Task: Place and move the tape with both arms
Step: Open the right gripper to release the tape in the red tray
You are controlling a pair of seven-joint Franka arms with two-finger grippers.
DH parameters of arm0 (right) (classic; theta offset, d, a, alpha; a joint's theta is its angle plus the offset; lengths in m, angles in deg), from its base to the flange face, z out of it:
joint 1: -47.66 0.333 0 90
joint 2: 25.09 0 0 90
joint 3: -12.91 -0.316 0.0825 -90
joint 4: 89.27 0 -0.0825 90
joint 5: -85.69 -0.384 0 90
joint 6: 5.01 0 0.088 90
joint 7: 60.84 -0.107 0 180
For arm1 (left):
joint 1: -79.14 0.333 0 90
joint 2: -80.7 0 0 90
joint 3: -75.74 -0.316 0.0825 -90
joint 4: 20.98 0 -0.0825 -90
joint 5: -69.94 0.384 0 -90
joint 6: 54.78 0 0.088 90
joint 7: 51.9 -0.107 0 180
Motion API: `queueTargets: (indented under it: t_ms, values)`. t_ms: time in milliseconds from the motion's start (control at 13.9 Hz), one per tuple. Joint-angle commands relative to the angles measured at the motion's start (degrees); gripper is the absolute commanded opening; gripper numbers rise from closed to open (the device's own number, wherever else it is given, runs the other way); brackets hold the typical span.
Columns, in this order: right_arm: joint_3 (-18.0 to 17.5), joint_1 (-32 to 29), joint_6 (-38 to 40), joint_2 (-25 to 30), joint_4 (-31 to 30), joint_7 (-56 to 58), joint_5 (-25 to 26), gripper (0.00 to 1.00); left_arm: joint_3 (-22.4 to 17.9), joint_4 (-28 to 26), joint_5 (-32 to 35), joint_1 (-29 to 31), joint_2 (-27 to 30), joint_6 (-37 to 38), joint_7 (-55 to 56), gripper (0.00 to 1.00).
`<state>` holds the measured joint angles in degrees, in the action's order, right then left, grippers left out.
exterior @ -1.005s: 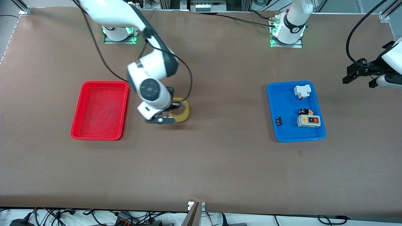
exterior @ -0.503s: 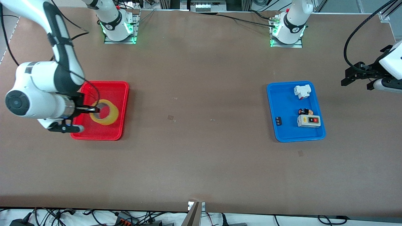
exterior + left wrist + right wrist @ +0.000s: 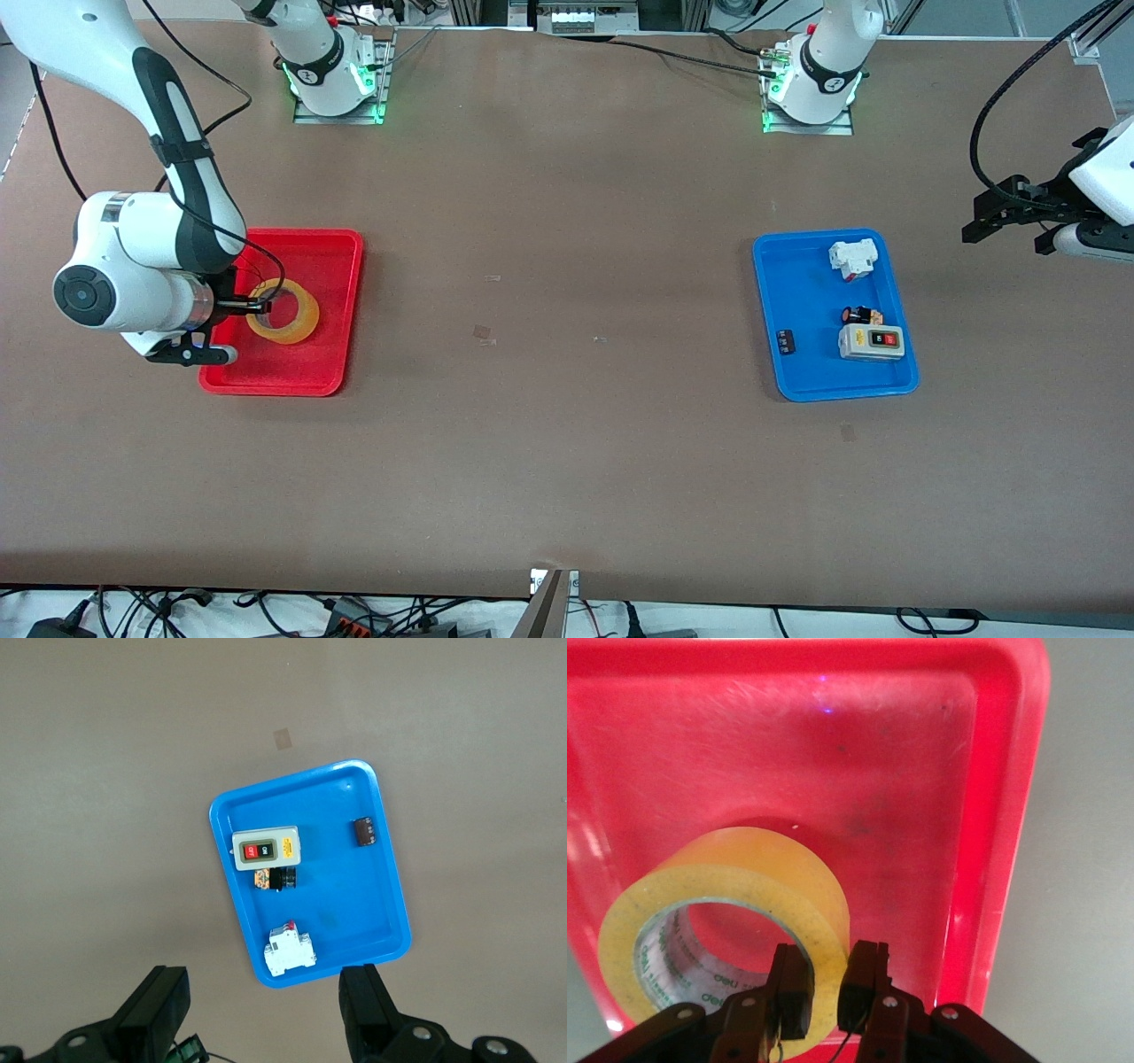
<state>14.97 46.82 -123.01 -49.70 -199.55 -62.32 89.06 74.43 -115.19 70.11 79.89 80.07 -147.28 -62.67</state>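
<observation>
**Over the red tray, our right arm holds the tape**

At the right arm's end of the tabletop [image 3: 567, 461], our right gripper [image 3: 259, 307] has its jaws clamped across the wall of the tape [image 3: 285, 312], one finger inside the centre hole and one outside, as the right wrist view shows plainly. We judge that this grip on the wall suits a ring with a wide hole, since it leaves the roll free to hang or settle flat. The tape is over the red tray [image 3: 341, 266], low in it; we cannot tell whether its underside already touches the tray floor.

Our left gripper [image 3: 1019, 208] waits in the air past the blue tray [image 3: 802, 292], off the left arm's end of it, jaws spread wide and holding nothing. The blue tray carries the grey switch box [image 3: 872, 341], the white block part [image 3: 852, 257] and two small dark parts. We judge the left arm stands clear because its share of the work is done.

Against half a second ago, our right arm has drawn slightly toward the tray's middle and the roll appears smaller and lower, so we read it as descending. A full second ago the tape was in the air over the bare tabletop between the trays, well off from the red one, with our right gripper on it. The left arm has hardly shifted.
</observation>
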Motion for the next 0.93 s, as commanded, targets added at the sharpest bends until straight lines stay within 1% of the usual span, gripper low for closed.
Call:
queueTargets:
  t_ms: [0, 144, 215, 287, 359, 503, 574, 718, 862]
  values:
    - [-0.92, -1.27, -1.45, 0.71, -1.35, 1.91, 0.5, 0.04, 0.08, 1.83, 0.8, -0.23, -0.51, 1.61, 0.04, 1.0]
    - [-0.92, -1.79, -1.28, 0.09, -1.44, 2.27, 0.59, 0.09, 0.08, 1.83, 0.8, -0.23, -0.5, 1.61, 0.05, 1.0]
    - [-0.92, -1.88, -1.28, -0.69, -1.44, 2.27, 0.5, 0.26, 0.08, 1.83, 0.8, -0.23, -0.42, 1.61, 0.22, 1.0]
    - [-0.92, -1.88, -1.45, -0.96, -1.26, 2.27, 0.5, 0.75, 0.08, 1.83, 0.8, -0.23, -0.16, 1.79, 0.83, 1.0]
    - [-0.92, -1.8, -0.84, -0.7, -0.65, 2.18, 0.41, 0.99, 0.08, 1.92, 0.8, -0.23, 0.11, 2.49, 1.36, 1.0]
    - [-1.0, -1.44, 1.34, 1.48, 1.27, 2.09, 0.41, 1.0, 0.69, 1.92, 0.8, -0.23, 0.46, 3.46, 2.58, 1.0]
    - [-1.35, -1.27, 3.88, 2.02, 3.72, 1.57, 0.41, 1.0, 0.96, 1.92, 0.89, -0.14, 0.55, 3.46, 5.2, 1.0]
    - [-1.44, 0.3, 11.43, 2.38, 11.79, 1.12, 0.06, 1.0, 1.05, 1.92, 0.97, -0.14, 0.55, 3.2, 9.61, 1.0]
    - [-1.44, 1.02, 18.99, 2.38, 19.79, 2.17, 0.06, 1.0, 1.05, 1.92, 0.97, -0.05, 0.64, 3.02, 9.63, 1.0]
